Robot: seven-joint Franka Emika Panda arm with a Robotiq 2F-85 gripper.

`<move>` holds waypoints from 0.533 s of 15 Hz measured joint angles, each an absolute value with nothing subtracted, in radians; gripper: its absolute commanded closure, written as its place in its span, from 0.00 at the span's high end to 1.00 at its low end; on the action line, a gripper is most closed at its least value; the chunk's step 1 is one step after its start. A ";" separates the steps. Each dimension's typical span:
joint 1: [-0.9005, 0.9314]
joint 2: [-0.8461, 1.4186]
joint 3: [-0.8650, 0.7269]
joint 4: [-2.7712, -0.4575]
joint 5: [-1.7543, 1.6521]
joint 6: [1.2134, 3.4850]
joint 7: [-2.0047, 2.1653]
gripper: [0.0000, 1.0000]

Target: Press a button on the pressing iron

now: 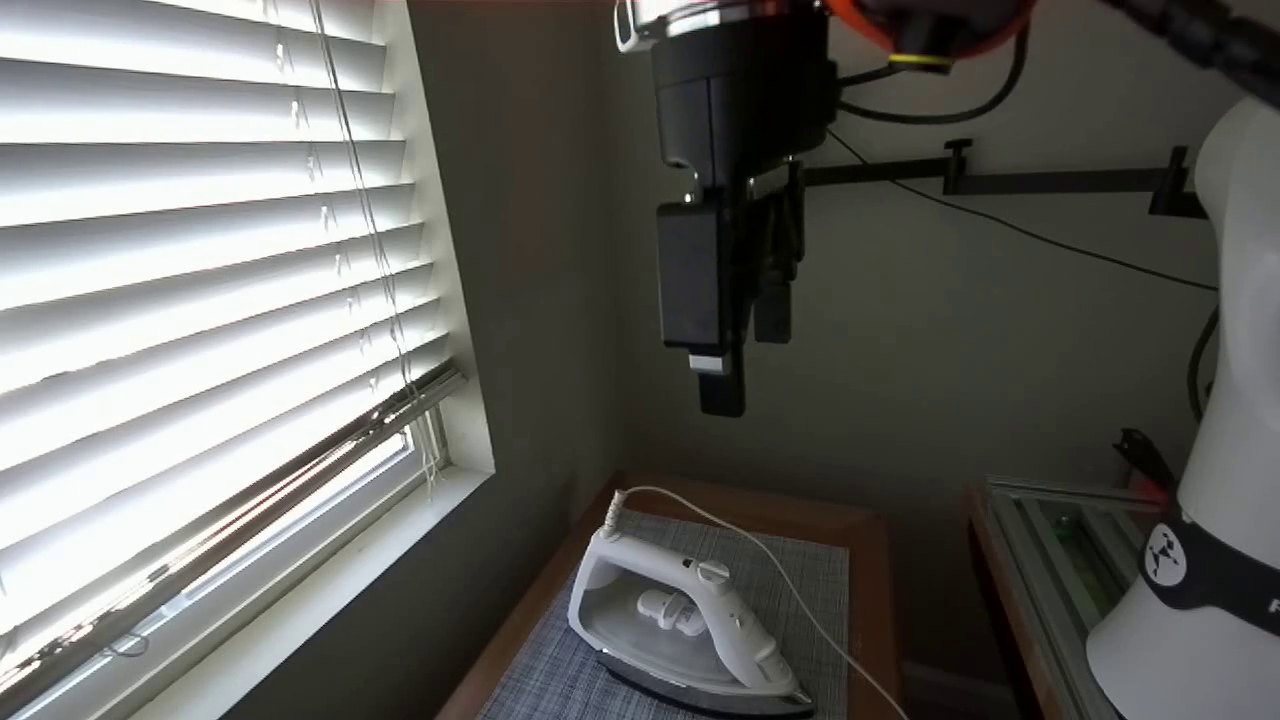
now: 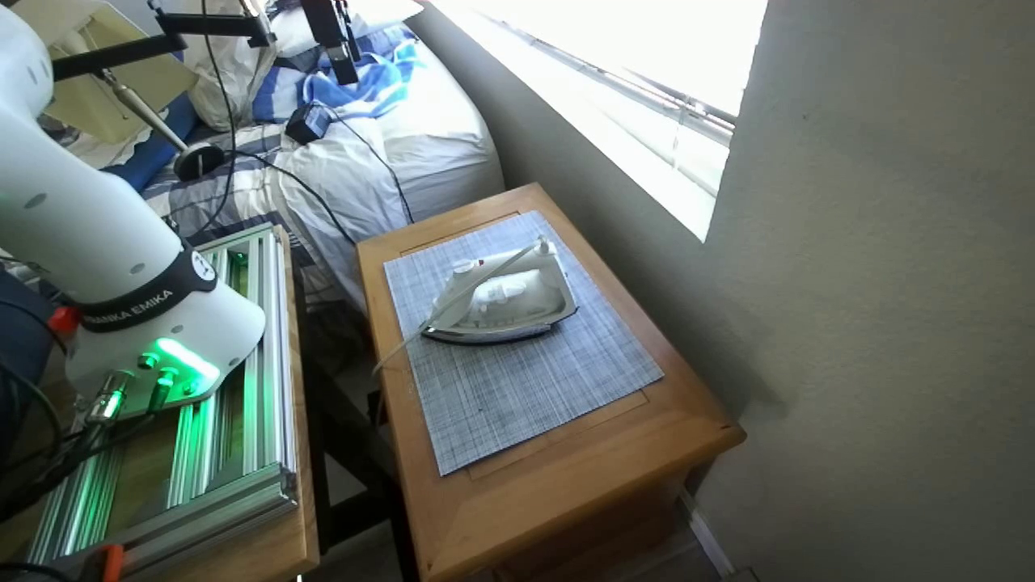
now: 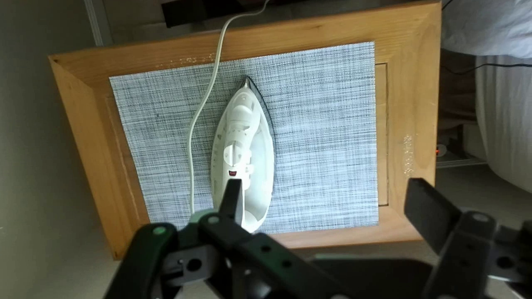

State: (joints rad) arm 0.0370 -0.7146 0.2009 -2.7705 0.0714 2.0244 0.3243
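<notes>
Currently, the claw [image 3: 326,203] is held well above a small wooden table [image 3: 415,104], its fingers [image 3: 430,211] spread wide and nothing gripped between them. Below the claw, on a grey woven mat [image 3: 324,124], a white iron [image 3: 239,137] is rested on its flat base. In the wrist view, it is seen toward one finger rather than midway, and its rear end is partly hidden by that finger. Its length is laid roughly square across the line joining the two fingertips, with the nose pointed toward the robot's base. Beside it, on the side away from the claw's middle, a pale cord [image 3: 190,141] is draped. A round dial [image 3: 232,153] is shown on the handle; which part is the button cannot be told. Probably a lowering is called for, with some shift toward that nearer finger.
</notes>
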 measured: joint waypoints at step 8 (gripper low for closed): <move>-0.027 -0.502 0.081 -2.772 -0.057 2.262 0.119 1.00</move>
